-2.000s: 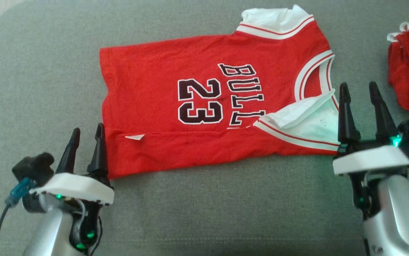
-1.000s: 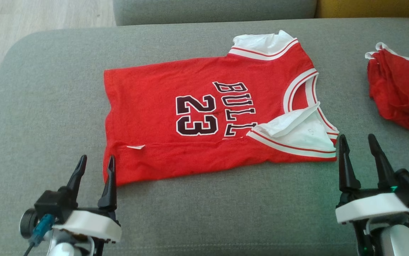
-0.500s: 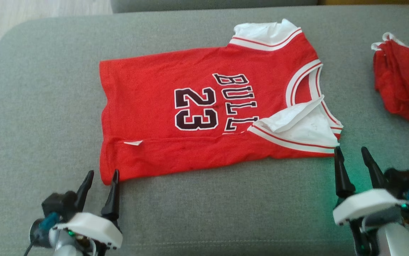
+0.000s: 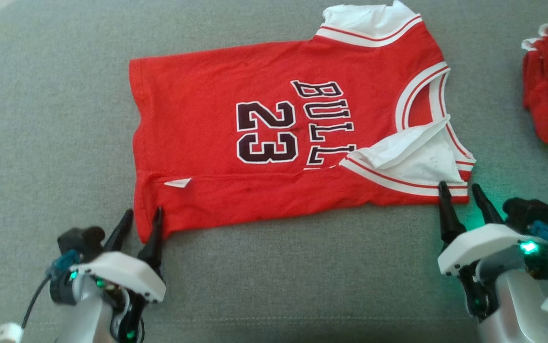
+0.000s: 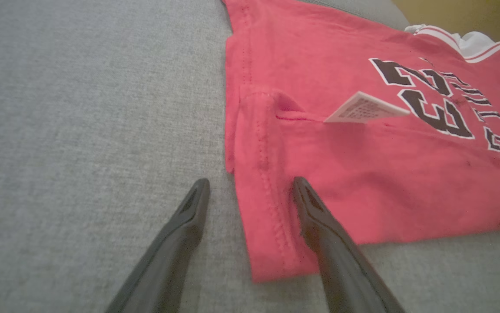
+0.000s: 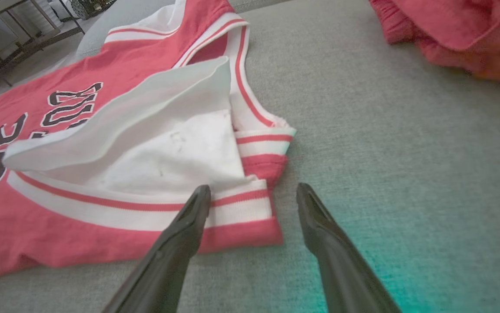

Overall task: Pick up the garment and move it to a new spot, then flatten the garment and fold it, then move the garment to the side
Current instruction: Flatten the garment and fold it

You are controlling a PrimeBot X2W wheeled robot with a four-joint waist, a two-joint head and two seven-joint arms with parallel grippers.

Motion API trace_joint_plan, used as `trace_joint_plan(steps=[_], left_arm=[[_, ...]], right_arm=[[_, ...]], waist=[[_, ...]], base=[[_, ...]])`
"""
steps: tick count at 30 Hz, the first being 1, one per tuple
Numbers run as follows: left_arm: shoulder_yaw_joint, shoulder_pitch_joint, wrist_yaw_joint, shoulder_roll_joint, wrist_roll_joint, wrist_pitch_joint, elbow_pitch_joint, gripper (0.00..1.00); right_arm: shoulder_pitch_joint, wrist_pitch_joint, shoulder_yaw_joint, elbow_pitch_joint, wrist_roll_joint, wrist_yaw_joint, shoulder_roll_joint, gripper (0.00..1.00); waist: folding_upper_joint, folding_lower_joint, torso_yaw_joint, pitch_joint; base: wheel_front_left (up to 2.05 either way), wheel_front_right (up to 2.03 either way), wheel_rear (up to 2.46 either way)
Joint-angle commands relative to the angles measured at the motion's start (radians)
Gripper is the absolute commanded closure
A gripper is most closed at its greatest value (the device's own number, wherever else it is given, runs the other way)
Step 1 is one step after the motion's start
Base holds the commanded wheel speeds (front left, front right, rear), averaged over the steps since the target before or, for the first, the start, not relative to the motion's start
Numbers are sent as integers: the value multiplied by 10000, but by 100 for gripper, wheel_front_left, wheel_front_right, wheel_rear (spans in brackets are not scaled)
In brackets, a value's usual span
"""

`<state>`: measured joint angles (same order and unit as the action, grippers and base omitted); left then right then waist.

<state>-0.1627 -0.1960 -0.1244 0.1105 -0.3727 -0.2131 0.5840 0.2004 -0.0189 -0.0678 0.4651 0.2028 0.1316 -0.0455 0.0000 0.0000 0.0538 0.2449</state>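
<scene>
While left claw gapes, jersey lies spread

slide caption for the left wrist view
Open left end effector straddles the hem corner of the red jersey on a grey cushion

Soft even daylight, slight blur

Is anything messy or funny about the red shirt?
Yes. The jersey isn't flat: its near edge is folded over, a white flap of its inside shows by the right gripper, and a small tag pokes out.
</scene>
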Motion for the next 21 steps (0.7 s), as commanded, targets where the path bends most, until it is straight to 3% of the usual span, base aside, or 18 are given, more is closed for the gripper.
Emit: trace_joint_plan(steps=[1, 3, 4, 5, 6, 13, 21], left_arm=[[189, -308, -22, 186, -81, 23, -54, 31], [19, -454, -41, 211, -241, 43, 147, 100], [-51, -515, -46, 236, -306, 32, 230, 100], [-105, -568, -50, 259, -366, 4, 293, 100], [-160, -615, -53, 280, -421, -30, 353, 100], [-544, -713, -60, 468, -674, -282, 243, 100], [-577, -138, -62, 914, -849, -359, -552, 100]], right_arm=[[317, 10, 286, -205, 83, -9, -48, 0], [462, 70, 392, 16, 198, -9, -48, 0], [531, 89, 449, 114, 267, -9, -48, 47], [587, 120, 495, 215, 329, -9, -48, 77], [635, 147, 521, 313, 391, -9, -48, 100], [462, -86, 447, 330, 743, -9, -47, 100], [-808, -78, 241, -815, 1124, -9, -47, 100]], waist=[[0, 0, 22, 50], [0, 0, 29, 110], [0, 0, 26, 134], [0, 0, 23, 152], [0, 0, 22, 163], [0, 0, 71, 66], [0, 0, 46, -368]], base=[[0, 0, 0], [0, 0, 0], [0, 0, 0], [0, 0, 0], [0, 0, 0], [0, 0, 0], [0, 0, 0]])
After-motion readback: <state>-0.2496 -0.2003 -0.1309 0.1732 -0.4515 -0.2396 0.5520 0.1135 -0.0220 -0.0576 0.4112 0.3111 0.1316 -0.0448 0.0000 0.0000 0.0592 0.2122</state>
